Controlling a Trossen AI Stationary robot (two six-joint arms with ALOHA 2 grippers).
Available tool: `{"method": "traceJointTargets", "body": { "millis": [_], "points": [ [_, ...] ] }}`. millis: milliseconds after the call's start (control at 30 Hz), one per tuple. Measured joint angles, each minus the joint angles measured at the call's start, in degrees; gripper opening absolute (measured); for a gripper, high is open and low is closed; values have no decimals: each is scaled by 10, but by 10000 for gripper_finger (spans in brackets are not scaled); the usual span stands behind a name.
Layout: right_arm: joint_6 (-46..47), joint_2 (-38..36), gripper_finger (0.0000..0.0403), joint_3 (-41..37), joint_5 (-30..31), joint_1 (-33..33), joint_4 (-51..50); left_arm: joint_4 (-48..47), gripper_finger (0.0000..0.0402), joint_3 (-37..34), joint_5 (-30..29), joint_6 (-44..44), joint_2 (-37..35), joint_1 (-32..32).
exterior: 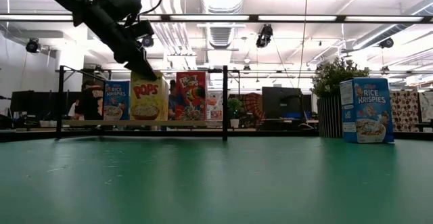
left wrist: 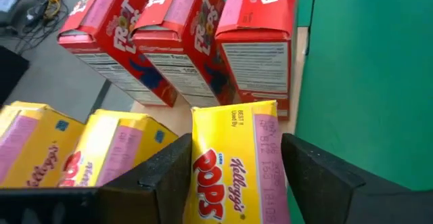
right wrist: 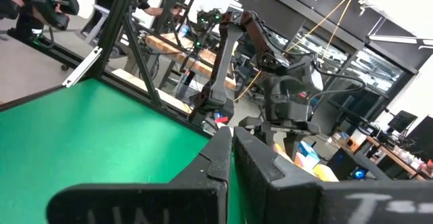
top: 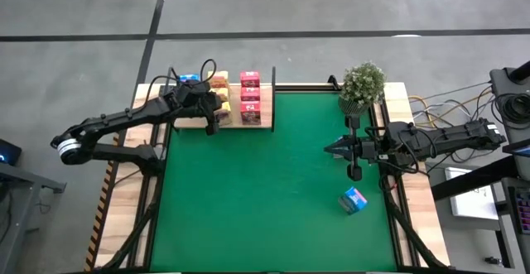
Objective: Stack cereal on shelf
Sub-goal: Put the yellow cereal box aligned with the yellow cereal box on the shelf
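The left pincer point(left wrist: 233, 176) is straddling, fingers spread, a yellow cardboard Pops cereal box point(left wrist: 233, 160) on the light-wood shelf point(top: 248, 123) beside pink boxes point(left wrist: 183, 34), while the right pincer point(top: 333, 149) is waiting pressed together over the green-matted bench point(top: 273, 199).

Cereal boxes point(top: 240, 98) stood in rows on the shelf point(top: 267, 122) at the mat's point(top: 273, 183) far-left edge — one box point(top: 354, 200) alone near-right, plant point(top: 363, 84) far-right.
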Motion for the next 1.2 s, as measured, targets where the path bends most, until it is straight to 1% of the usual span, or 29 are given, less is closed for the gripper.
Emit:
{"method": "traceJointTargets", "body": {
  "millis": [67,233,367,467,533,633,700,833,900,967,1033,1133,1200],
  "points": [
    [0,0,9,0,0,0,0,0,206,0,-13,6,-2,0],
    [0,0,9,0,0,0,0,-15,206,12,-15,3,-12,0],
    [-1,0,9,0,0,0,0,-76,205,59,-12,-7,-14,-1],
    [-1,0,9,0,0,0,0,-131,205,103,17,-27,-14,-3],
    [-1,0,9,0,0,0,0,-174,205,137,24,-54,-14,-8],
    [-1,0,9,0,0,0,0,-236,205,185,25,-104,-14,-22],
    [-1,0,9,0,0,0,0,-264,203,203,24,-130,-15,-39],
    [-1,0,9,0,0,0,0,-289,179,204,13,-158,-15,-90],
    [0,0,9,0,0,0,0,-290,157,188,-4,-170,-14,-117],
    [0,0,9,0,0,0,0,-291,133,167,-36,-187,-13,-142],
    [0,0,9,0,0,0,0,-291,106,144,-83,-206,-13,-162],
    [-1,0,9,0,0,0,0,-293,68,110,-161,-234,-13,-175],
    [-1,0,9,0,0,0,0,-287,45,92,-193,-244,-13,-176]
  ]
}}
